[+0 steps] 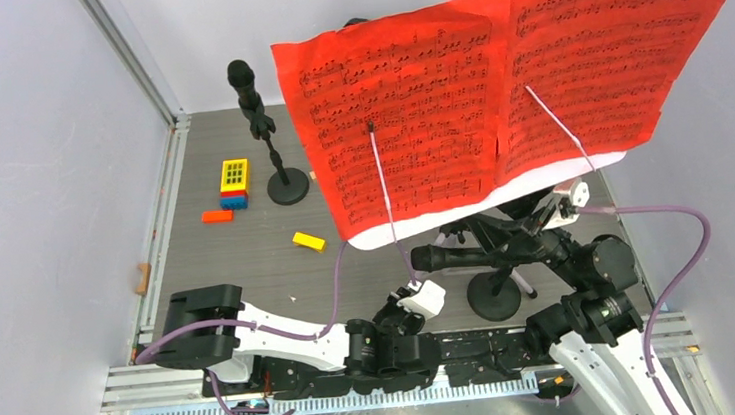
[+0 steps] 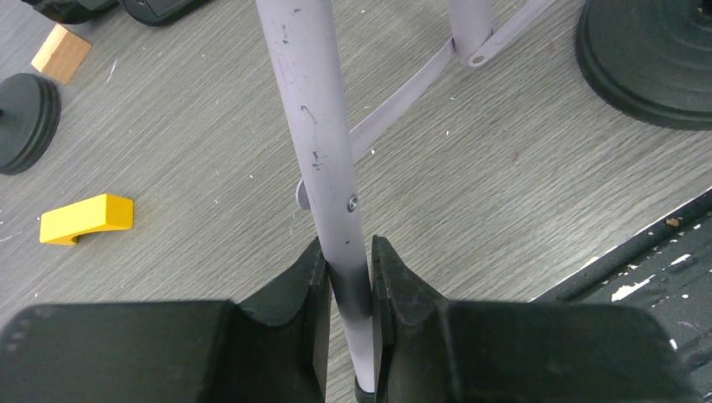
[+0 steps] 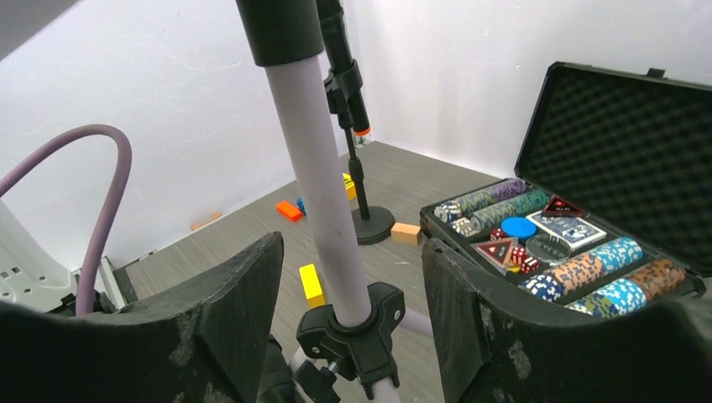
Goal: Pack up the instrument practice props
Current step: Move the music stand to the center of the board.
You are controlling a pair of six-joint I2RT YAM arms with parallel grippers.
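1. A robot test cell in a lab.
2. Bare white panel walls stand just beyond the right gripper.
3. Aluminium frame rails edge the grey tabletop beneath the left gripper.

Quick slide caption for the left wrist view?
Left pincer clamped on a silver tripod leg, yellow block lying off to the left.

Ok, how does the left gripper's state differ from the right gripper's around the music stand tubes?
The left gripper is shut on a slanted silver tripod leg, jaws pressed against it; the right gripper is open, jaws clear on either side of the upright pale stand pole. The left sits low near the grey table; the right by the pole's black collar. Both straddle a tube of the stand.
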